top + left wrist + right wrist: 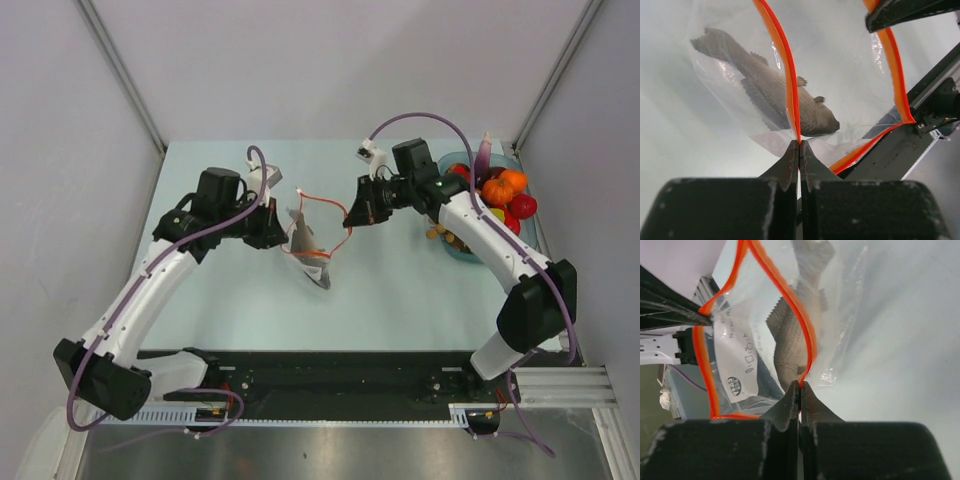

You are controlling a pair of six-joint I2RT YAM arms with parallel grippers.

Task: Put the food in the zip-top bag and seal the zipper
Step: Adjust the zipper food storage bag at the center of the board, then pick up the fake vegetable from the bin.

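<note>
Okay, the left gripper is pinching the thin orange-red zipper strip of the crinkly clear plastic zip-top bag, with its jaws pressed together on the strip and no gap showing. The right gripper is doing the same at the opposite end of the mouth, fingertips clamped tight on the strip. From above, the bag is hanging between the two grippers over the middle of the pale table. Whether its lower corner is touching the surface I cannot tell. The mouth is gaping open, and the two sides of the strip are bowing apart into a loop between the grippers. A grey toy fish is lying inside the bag, slanted, with its head toward the bottom corner. The small glossy toy fruits and vegetables in orange, red and yellow are sitting piled in the translucent blue tray at the right edge of the table, beside the right arm's forearm and well apart from the bag.
</note>
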